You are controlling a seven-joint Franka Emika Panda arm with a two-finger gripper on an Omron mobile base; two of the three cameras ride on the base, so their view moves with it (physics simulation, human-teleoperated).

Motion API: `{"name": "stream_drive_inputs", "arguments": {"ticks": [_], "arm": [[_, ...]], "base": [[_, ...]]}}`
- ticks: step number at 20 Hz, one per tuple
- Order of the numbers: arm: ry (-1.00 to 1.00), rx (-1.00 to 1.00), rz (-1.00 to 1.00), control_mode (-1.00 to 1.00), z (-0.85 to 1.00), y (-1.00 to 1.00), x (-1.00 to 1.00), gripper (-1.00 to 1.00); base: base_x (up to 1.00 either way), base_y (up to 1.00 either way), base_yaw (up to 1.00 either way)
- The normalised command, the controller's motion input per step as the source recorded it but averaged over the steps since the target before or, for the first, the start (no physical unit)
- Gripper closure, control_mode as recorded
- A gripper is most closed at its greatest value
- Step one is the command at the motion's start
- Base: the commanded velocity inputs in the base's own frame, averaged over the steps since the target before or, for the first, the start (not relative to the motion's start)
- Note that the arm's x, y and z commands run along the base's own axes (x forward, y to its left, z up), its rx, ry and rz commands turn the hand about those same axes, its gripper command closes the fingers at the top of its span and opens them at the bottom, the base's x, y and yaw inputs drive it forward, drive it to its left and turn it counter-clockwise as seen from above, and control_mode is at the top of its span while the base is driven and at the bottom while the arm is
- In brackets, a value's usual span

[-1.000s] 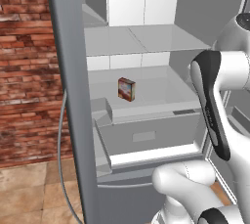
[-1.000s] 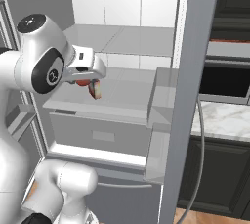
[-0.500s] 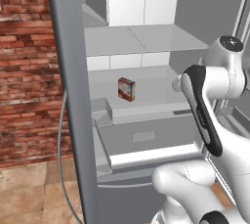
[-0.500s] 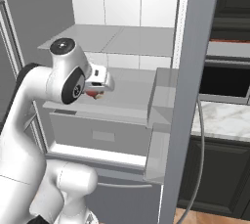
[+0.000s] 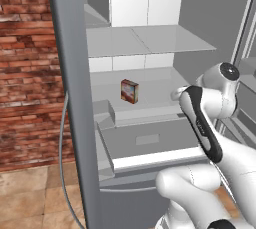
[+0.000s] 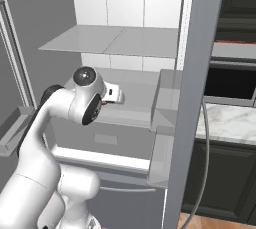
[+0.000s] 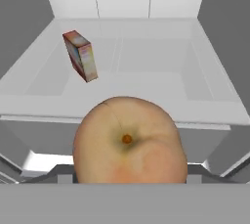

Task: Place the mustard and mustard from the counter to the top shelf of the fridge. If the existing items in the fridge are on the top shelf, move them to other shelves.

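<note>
My end effector (image 6: 116, 94) is holding the apple (image 7: 129, 140); in the hand view the fruit is sitting right at the bottom centre, its dimpled end facing the camera, hiding the finger tips. In the right base view a sliver of red is showing just below the white hand, at the front of the fridge (image 6: 197, 48) interior.

The apple is hanging over the front edge of the wide white shelf (image 7: 146, 88), above the grey drawer (image 5: 150, 140). I cannot tell whether it is touching the shelf lip.

The small box (image 5: 129, 91) with the reddish picture front is standing upright on that same white shelf, toward its left side in the left base view, apart from the apple and further back. In the hand view it is appearing tilted, which is the camera's perspective.

The grey two-panel top shelf (image 5: 150, 40) is lying above, with a seam down its middle.

To the right of the open fridge, in the right base view, the marble surface (image 6: 227, 123) is showing over dark cabinets (image 6: 220, 178). A brick wall (image 5: 30, 73) is standing to the left of the fridge door (image 5: 75, 113).
</note>
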Motion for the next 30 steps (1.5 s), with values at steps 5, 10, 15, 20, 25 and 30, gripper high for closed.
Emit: {"name": "stream_drive_inputs", "arguments": {"ticks": [5,10,15,20,25,30], "arm": [[0.00,0.00,0.00,-1.00,0.00,0.00,0.46,1.00],[0.00,0.00,0.00,-1.00,-0.03,0.00,0.41,1.00],[0.01,-0.07,0.00,-1.00,-0.27,0.00,0.32,1.00],[0.01,-0.09,0.00,-1.00,-0.42,0.00,0.32,1.00],[0.00,0.00,0.00,-1.00,-0.10,0.00,0.33,1.00],[0.00,0.00,0.00,-1.00,-0.21,0.00,0.41,1.00]], "base": [[0.00,0.00,0.00],[0.00,0.00,0.00],[0.00,0.00,0.00],[0.00,0.00,0.00],[0.00,0.00,0.00],[0.00,0.00,0.00]]}}
